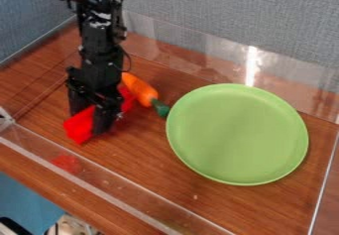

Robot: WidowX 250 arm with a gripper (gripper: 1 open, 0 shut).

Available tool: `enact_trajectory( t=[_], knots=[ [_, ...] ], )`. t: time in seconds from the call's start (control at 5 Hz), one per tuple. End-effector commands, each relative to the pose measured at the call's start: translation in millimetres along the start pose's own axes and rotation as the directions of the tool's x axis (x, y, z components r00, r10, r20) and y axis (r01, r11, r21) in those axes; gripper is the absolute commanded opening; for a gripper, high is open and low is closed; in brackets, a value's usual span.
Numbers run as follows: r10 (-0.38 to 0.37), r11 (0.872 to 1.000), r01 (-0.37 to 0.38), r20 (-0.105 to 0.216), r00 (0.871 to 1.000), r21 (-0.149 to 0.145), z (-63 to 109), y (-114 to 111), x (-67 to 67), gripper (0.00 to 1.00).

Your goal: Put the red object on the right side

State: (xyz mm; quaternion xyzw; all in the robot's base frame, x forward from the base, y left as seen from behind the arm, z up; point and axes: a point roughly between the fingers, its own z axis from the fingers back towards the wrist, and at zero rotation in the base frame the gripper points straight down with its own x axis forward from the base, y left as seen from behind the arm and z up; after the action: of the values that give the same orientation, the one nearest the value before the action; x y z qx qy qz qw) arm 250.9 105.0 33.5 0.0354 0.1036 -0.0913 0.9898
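A black robot gripper (102, 116) is closed around a ridged red block (81, 126) on the wooden tabletop (147, 160), left of a carrot (142, 90) and a green plate (237, 135). Its fingers straddle the block's middle, leaving both ends exposed, presumably for a balanced carry rightward.
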Motion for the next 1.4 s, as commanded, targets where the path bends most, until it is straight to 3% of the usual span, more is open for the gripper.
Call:
enact_trajectory(
  t=[0.0, 0.2, 0.6, 1.0, 1.2],
  knots=[
    [-0.001, 0.999, -0.002, 0.072, 0.997, 0.047, 29.6, 4.3, 9.7, 0.0],
    [-0.011, 0.999, 0.007, 0.089, 0.996, 0.045, 30.6, 4.0, 15.0, 0.0],
    [-0.033, 0.999, 0.03, 0.102, 0.994, 0.032, 4.1, 20.6, 6.8, 0.0],
    [0.037, 0.999, -0.04, 0.09, 0.995, 0.033, 18.4, 3.8, 2.7, 0.0],
    [0.032, 0.998, -0.038, 0.114, 0.993, 0.051, 32.5, -4.7, 2.8, 0.0]
  ],
)
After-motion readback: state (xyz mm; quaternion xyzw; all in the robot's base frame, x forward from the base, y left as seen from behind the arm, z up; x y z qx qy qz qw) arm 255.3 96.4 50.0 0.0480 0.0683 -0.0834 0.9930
